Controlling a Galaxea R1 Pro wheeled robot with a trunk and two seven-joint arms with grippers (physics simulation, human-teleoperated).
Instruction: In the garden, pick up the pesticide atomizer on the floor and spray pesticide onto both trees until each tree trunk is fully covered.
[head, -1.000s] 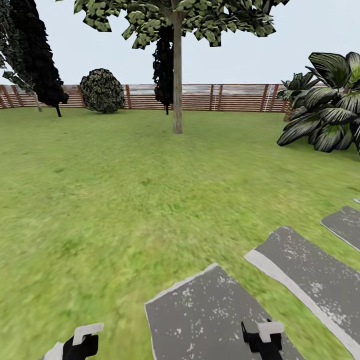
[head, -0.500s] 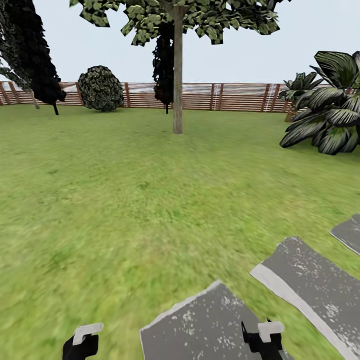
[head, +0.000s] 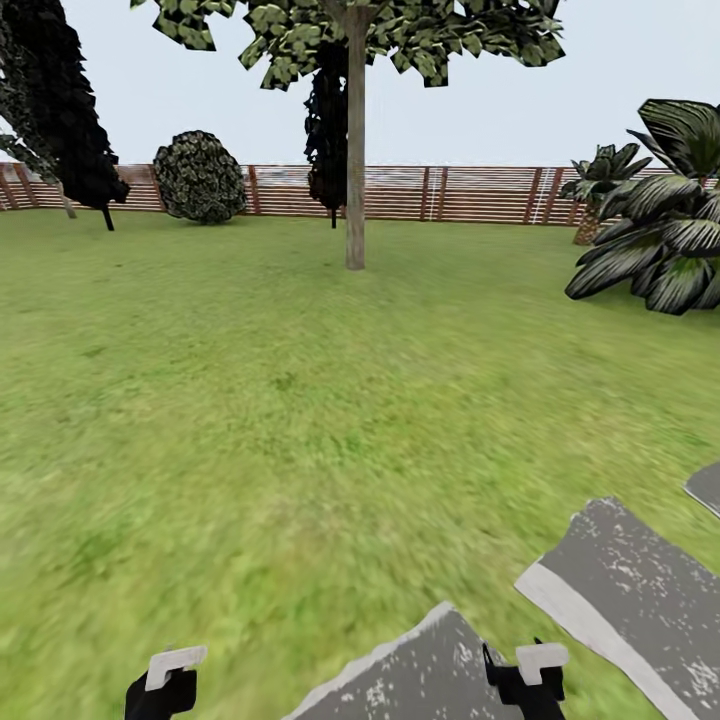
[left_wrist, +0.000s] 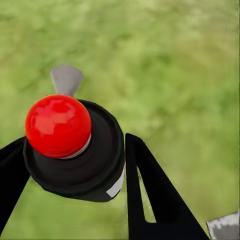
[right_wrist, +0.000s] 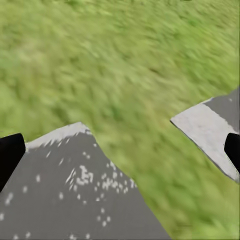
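The garden lawn (head: 250, 400) spreads wide and green to a reddish-brown slat fence (head: 480, 194) along its far edge. 1 tall tree (head: 355, 40) stands near that far edge, its pale straight trunk (head: 355, 160) rising from the grass to a broad crown of flat green leaves. A narrow dark cone tree (head: 325, 120) stands just behind it, and a larger dark one (head: 60, 110) stands toward the far left corner beside a round bush (head: 200, 177). Broad-leaved palms (head: 660, 230) crowd the right edge. Grey stepping stones (head: 630, 600) lie in the grass at the near right.

The left gripper (left_wrist: 70, 195) is low over the lawn, its black fingers (left_wrist: 150, 200) clenched around the pesticide atomizer (left_wrist: 80, 150), a black body with a glossy red cap and a grey nozzle. The right gripper (right_wrist: 120, 150) hangs over a stepping stone, its fingers (right_wrist: 10, 155) spread wide apart and grasping nothing.
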